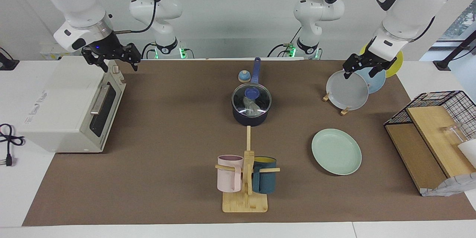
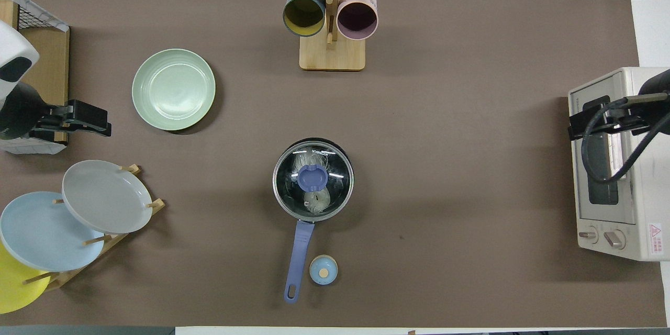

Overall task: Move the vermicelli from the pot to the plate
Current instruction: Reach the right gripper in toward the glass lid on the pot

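Two grippers raised, jaws spread, holding nothing.
Left gripper [image 1: 362, 67] over plate rack [image 1: 344, 109]; right gripper [image 1: 111, 59] over toaster oven [image 1: 67, 108]; vermicelli [image 1: 252, 107] in lidded pot [image 1: 251, 117], mid-table; plate [image 1: 336, 151] toward left arm's end.

The pot [image 2: 313, 180] is sitting mid-table with its glass lid [image 2: 313, 156] on, vermicelli [image 2: 315, 200] showing through, mint plate [image 2: 173, 89] lying farther out toward the left arm's end.
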`<state>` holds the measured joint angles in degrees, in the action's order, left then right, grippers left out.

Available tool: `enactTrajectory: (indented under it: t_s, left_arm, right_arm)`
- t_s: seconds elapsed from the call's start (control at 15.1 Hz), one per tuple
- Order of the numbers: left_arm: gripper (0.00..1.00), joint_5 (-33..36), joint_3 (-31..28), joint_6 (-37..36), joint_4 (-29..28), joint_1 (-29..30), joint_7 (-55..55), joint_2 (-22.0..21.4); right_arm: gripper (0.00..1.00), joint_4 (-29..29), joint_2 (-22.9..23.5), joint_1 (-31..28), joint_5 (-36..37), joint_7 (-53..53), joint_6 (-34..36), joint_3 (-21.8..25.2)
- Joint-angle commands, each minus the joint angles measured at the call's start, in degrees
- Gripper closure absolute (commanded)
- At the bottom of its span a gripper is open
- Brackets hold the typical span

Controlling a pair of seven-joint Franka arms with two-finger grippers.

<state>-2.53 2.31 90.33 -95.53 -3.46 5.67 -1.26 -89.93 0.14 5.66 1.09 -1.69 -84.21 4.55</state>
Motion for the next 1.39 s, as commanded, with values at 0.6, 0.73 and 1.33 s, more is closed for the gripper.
enactTrajectory:
  t_s: [0.6, 0.73, 1.33]
  left_arm:
    - [0.0, -0.1, 0.4, 0.1, -0.1, 0.6, 0.1, -0.3]
    - [0.0, -0.1, 0.4, 0.1, -0.1, 0.6, 0.1, -0.3]
    - [0.0, -0.1, 0.4, 0.1, -0.1, 0.6, 0.1, -0.3]
  right_arm:
    - [0.0, -0.8, -1.2, -0.2, -1.0, -0.9, 0.0, -0.4]
    - [0.0, -0.8, -1.3, 0.7, -1.0, -1.3, -0.7, -1.6]
    - [0.0, -0.1, 3.3, 16.6, -4.2, 16.8, -7.8, -1.6]
